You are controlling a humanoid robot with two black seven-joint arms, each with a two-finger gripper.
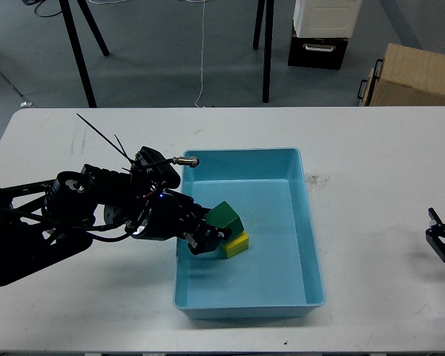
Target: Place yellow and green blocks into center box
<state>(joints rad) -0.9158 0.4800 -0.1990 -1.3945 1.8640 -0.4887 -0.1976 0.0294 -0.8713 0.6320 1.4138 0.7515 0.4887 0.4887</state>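
Observation:
A light blue box (311,245) sits in the middle of the white table. Inside it a yellow block (239,242) lies on the floor near the left wall. A green block (224,218) rests partly on top of the yellow one. My left gripper (206,233) reaches over the box's left wall and is shut on the green block's left side. My right gripper (443,243) is at the far right edge of the table, away from the box, fingers apart and empty.
Past the table's far edge stand a wooden cabinet (411,76), a white and black case (322,31) and black stand legs (265,52). A thin black cable tie (104,141) sticks up from my left arm.

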